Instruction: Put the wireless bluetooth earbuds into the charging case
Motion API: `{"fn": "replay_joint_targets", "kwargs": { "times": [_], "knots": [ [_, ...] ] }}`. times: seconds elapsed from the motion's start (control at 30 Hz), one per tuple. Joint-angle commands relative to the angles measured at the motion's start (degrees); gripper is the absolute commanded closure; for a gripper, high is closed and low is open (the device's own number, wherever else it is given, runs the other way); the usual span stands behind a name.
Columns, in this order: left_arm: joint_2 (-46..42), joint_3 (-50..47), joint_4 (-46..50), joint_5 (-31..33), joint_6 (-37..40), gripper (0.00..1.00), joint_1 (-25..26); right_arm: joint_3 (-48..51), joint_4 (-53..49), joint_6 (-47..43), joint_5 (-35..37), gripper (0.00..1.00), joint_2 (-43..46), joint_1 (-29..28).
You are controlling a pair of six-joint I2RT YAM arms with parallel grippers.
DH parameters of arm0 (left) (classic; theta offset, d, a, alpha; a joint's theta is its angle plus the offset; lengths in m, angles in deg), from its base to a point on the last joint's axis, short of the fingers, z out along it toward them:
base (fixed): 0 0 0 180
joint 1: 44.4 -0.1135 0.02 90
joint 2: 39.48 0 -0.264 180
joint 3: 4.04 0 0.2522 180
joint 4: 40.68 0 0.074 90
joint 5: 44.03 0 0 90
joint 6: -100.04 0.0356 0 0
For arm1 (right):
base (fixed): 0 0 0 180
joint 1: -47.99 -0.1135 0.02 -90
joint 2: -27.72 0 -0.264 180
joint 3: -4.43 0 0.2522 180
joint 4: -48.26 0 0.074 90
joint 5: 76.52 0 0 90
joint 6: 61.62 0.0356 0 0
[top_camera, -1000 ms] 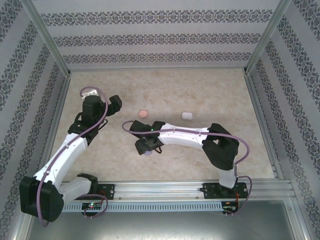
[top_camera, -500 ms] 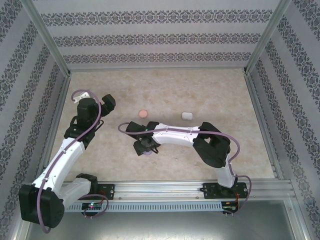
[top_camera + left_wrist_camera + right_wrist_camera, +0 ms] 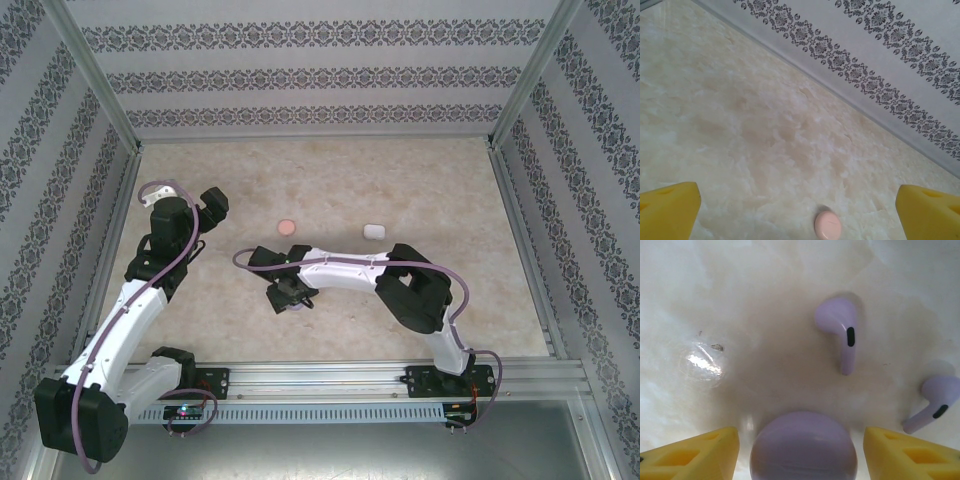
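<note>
Since a second ago the left arm has swung back toward the left edge of the top view. Its left tool [image 3: 212, 200] is now farther from the pink case [image 3: 287, 227]. The right arm has folded its elbow leftward, with the right tool [image 3: 288, 294] kept low near the frame's centre.

In the left wrist view the left tool's yellow fingers [image 3: 667, 210] sit in the two bottom corners, spread wide and holding nothing. The pink case lies on the table [image 3: 765, 125] at the bottom edge between them. A patterned wall [image 3: 880, 55] crosses the upper right.

In the right wrist view the right tool's fingers [image 3: 695, 455] flank the purple case [image 3: 803, 447] at the bottom centre. The jaws are partly open, with a thin gap showing on each side of the case, so it is not gripped. The upper earbud [image 3: 840, 332] lies on the table right of centre, bulb up and stem pointing down the frame. The right earbud [image 3: 935, 407] lies at the right edge, its stem slanting down and left, close above the right finger. Both are purple and lie apart from the case.

The white case [image 3: 373, 231] sits right of the pink one in the top view, well apart from both tools.
</note>
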Motion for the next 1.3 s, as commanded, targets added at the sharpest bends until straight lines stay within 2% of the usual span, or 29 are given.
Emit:
{"fn": "replay_joint_targets", "kwargs": {
  "times": [0.0, 0.57, 0.8, 1.07, 1.27],
  "knots": [
    [-1.4, -0.5, 0.4, 0.7, -0.8, 0.0, -0.9, -1.4, -1.8, 0.6, 0.9, 0.34, -1.8, -0.8],
    [-2.0, -0.9, 0.3, -0.3, -1.4, 0.01, -0.9, 0.5, -1.7, 2.6, 0.7, 0.42, -1.6, -1.6],
    [-1.9, -0.3, 0.3, -1.6, -1.6, 0.0, -0.9, 1.7, -1.2, 3.4, 0.0, 0.62, 0.1, -2.0],
    [-1.7, 1.2, 0.0, -9.1, -1.9, 0.0, -0.9, 1.9, -0.6, 4.8, 1.5, 0.65, 9.9, -2.1],
    [0.7, -0.8, -7.3, -18.7, -0.5, 0.0, -0.8, 4.5, 1.2, 5.7, 3.0, 0.64, 18.5, 3.2]
  ]
}}
